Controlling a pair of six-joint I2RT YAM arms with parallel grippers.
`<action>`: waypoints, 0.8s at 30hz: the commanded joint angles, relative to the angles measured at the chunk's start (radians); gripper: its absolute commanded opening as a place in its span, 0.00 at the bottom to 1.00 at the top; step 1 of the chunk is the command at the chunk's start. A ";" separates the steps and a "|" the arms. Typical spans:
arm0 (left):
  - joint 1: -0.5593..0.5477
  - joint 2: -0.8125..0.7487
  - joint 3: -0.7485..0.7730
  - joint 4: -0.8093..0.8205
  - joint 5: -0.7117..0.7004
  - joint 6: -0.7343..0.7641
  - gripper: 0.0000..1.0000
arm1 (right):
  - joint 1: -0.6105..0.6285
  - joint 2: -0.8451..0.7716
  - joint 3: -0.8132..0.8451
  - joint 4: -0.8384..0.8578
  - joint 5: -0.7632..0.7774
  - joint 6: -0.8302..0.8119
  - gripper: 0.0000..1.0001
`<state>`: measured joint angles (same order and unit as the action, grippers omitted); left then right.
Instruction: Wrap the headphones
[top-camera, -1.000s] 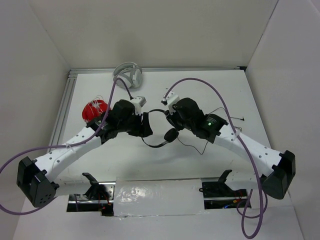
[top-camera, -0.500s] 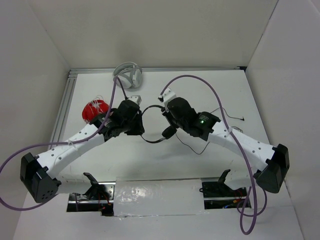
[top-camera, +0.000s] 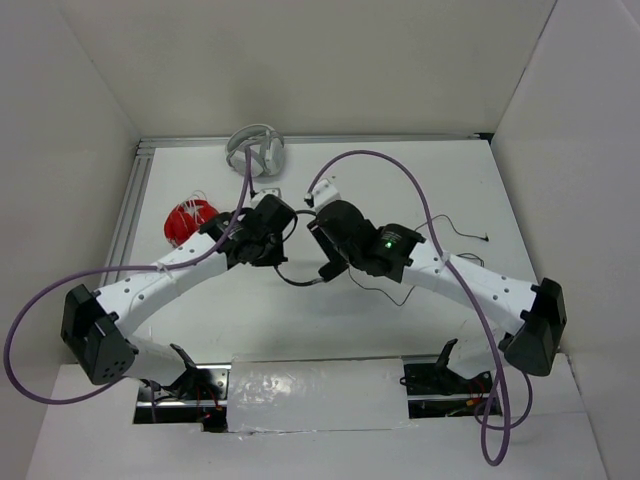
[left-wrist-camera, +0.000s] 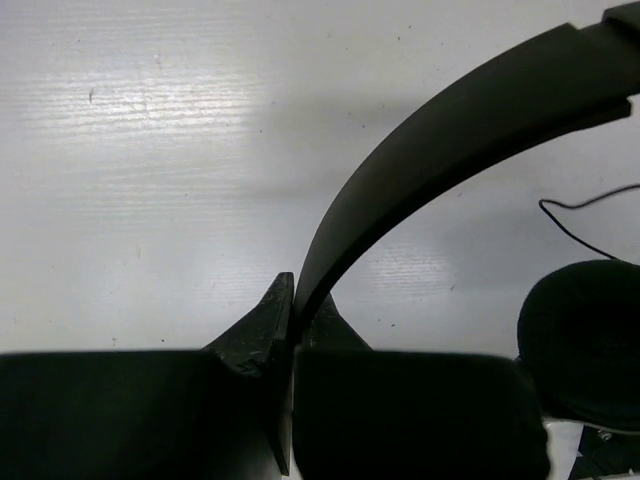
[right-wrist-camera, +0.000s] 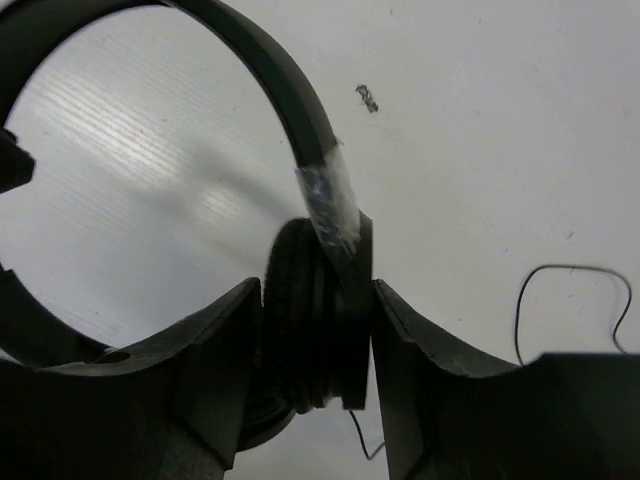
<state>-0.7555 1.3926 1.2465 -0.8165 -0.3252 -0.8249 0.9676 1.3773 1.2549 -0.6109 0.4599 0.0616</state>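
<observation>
The black headphones hang between my two grippers over the middle of the table. My left gripper is shut on the thin headband, pinched between its fingertips. The other earcup shows at the right of the left wrist view. My right gripper stands open around one earcup. The left finger lies against the pad, and a thin gap shows at the right finger. The long thin cable trails over the table to the right, and a loop of that cable shows in the right wrist view.
Grey-white headphones lie at the back edge. Red headphones lie at the left, close to my left arm. A metal rail runs along the table's left side, and white walls enclose it. Purple hoses loop off both arms.
My left gripper has closed onto the headband. My right gripper's jaws have widened around the earcup. Both wrists and the headphones have shifted slightly left.
</observation>
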 joint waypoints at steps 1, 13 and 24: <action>-0.011 0.002 0.080 0.016 -0.049 -0.037 0.00 | 0.031 -0.035 0.093 0.054 0.006 0.001 0.56; 0.110 0.011 0.204 0.134 -0.008 0.115 0.00 | 0.046 -0.496 -0.204 0.137 0.004 0.165 1.00; 0.237 -0.058 0.510 0.191 0.057 0.345 0.00 | 0.045 -0.440 -0.535 0.172 0.398 0.426 1.00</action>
<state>-0.5453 1.3949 1.6886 -0.7048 -0.3054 -0.5591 1.0065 0.9150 0.7597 -0.4908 0.6891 0.4084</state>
